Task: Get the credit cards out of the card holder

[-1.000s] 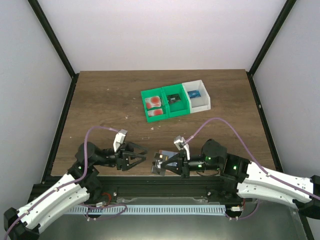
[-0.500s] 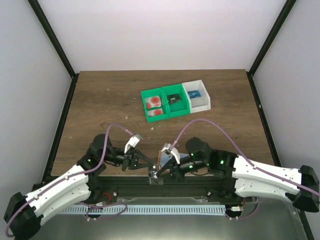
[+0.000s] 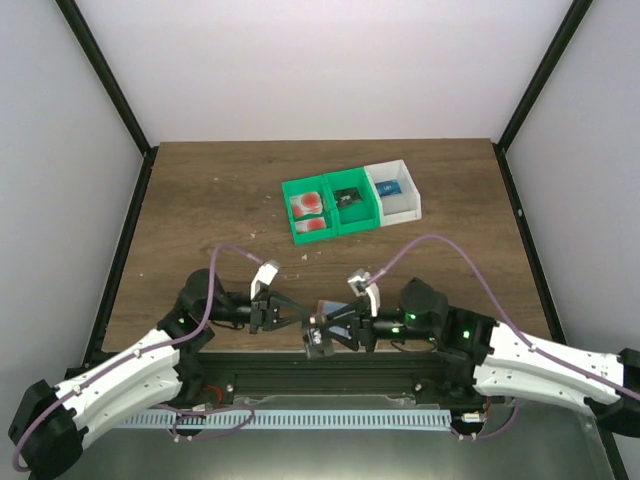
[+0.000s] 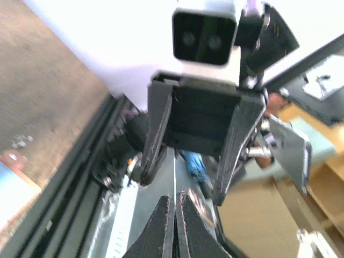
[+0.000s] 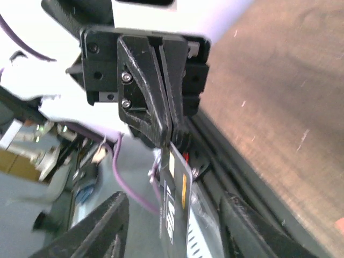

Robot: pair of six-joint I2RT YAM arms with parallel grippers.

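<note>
Black and pressed flat together, the left gripper [image 5: 171, 131] has its two fingers clamped on the top edge of a thin dark card [image 5: 176, 199] with a yellow stripe and white print, which hangs below the tips and, from the left wrist, shows only as a hairline between them. Facing it, the right gripper [image 4: 183, 185] stands with its jaws apart, one on each side of that card and touching neither face as far as I can tell. In the background, well beyond its fingers, is a blue-grey flap with a pale rim. The card and both grippers hang high above the table [image 3: 200, 220], just inside its near edge, between the two arm bases. Well away toward the far side, two credit cards [image 3: 308, 205] with red-orange blots lie in the green bin [image 3: 289, 212]. The likely step is a handover of one card to the left arm. The pinch covers only a narrow strip of a slick card, so a quick swing could let it pivot or slide out, and here it would drop onto the table near its edge. A spread right finger could also catch the card if that arm withdrew at a slant.
</note>
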